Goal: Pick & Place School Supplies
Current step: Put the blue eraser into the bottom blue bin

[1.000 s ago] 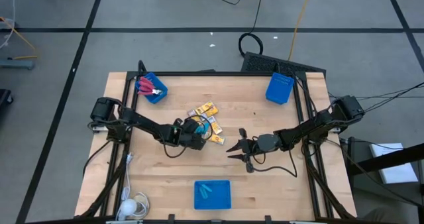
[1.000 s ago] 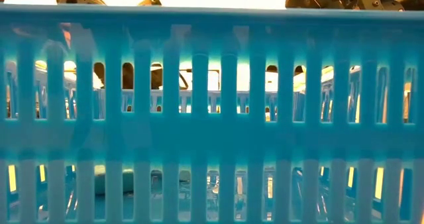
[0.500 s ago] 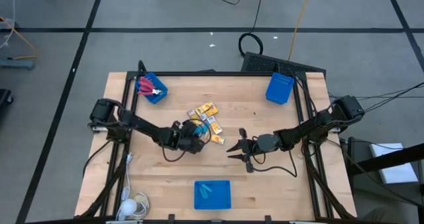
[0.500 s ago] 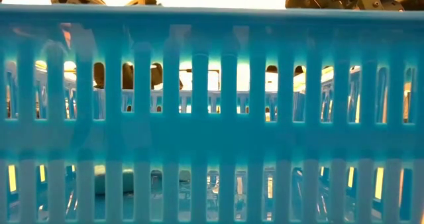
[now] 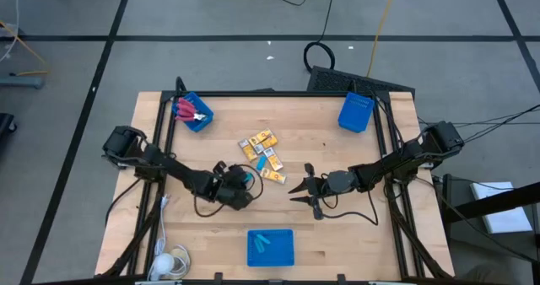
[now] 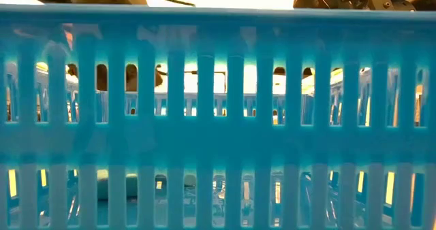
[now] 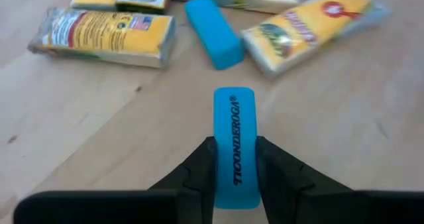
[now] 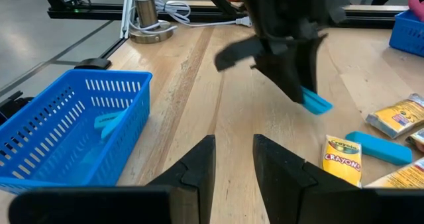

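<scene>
A light-blue eraser (image 7: 235,111) with dark lettering is held in my left gripper (image 7: 235,148), which is shut on it just near-left of the pile (image 5: 243,184). The right wrist view shows that eraser (image 8: 317,103) sticking out below the fingers. Another blue eraser (image 7: 212,32) and several yellow crayon packs (image 5: 261,146) lie flat on the wood at the table's middle. Red-handled scissors (image 5: 186,110) lie in the far-left bin. My right gripper (image 5: 297,188) waits right of the pile, open with a narrow gap and nothing in it (image 8: 234,151). My left gripper pinches the eraser's two long sides (image 7: 233,174) between its two fingers, toward one end. The fingers slant down from the table's left and lie along the eraser. The other end sticks out past the fingertips, and the eraser is clear of the wood.
A blue slatted bin (image 5: 270,247) with light-blue erasers (image 8: 109,121) in it stands at the near edge; its wall (image 6: 218,121) fills the low view. Another blue bin (image 5: 356,112) sits at the far right. A white lamp and cable (image 5: 169,260) lie at the near left corner.
My left gripper has drawn back from the pile toward the table's near edge and a little left, rising slightly, and the blue eraser has come away with it. The packs and the other eraser have stayed where they were.
</scene>
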Robot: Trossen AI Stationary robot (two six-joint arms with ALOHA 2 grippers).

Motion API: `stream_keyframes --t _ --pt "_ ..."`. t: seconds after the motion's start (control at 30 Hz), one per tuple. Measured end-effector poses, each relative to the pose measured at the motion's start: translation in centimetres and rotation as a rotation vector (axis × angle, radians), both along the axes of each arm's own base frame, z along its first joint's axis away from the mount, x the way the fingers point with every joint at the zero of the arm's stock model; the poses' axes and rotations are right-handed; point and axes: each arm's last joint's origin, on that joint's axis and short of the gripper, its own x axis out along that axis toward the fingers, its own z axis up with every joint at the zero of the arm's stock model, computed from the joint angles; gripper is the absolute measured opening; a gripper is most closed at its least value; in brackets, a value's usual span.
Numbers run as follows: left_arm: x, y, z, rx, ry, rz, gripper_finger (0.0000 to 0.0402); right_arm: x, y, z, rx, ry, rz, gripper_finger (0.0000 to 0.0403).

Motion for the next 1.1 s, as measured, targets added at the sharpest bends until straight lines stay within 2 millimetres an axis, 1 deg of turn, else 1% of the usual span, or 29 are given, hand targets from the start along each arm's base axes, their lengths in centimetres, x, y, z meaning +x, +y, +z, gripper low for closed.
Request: stream_keyframes --t 0.17,0.37,0.53,0.73,0.8,0.93,1.03,1.1 --pt "-0.1 -1.8 0.4 0.021 -0.039 -0.096 0.0091 0.0 0.0 -0.1 -0.002 0.007 0.0 0.0091" --pt "0.5 -3.4 1.2 0.036 -0.136 -0.226 0.0092 0.0 0.0 -0.1 -0.002 0.008 0.0 0.0091" --pt "1.3 -4.6 2.6 -0.004 -0.25 -0.351 0.0092 0.0 0.0 -0.1 -0.003 0.01 0.0 0.0091" --pt "0.9 -6.3 4.0 -0.019 -0.325 -0.469 0.0092 0.0 0.0 -0.1 -0.004 0.013 0.0 0.0091" --pt "0.5 -7.0 4.3 -0.018 -0.341 -0.51 0.0092 0.0 0.0 -0.1 -0.004 0.013 0.0 0.0091" --pt "0.5 -9.1 5.7 -0.034 -0.365 -0.59 0.0092 0.0 0.0 -0.1 -0.004 0.013 0.0 0.0091" --pt "1.1 -10.9 7.3 -0.02 -0.382 -0.669 0.0092 0.0 0.0 -0.1 -0.004 0.013 0.0 0.0091" --pt "1.4 -12.2 7.9 0.006 -0.365 -0.723 0.0092 0.0 0.0 -0.1 -0.004 0.013 0.0 0.0091"
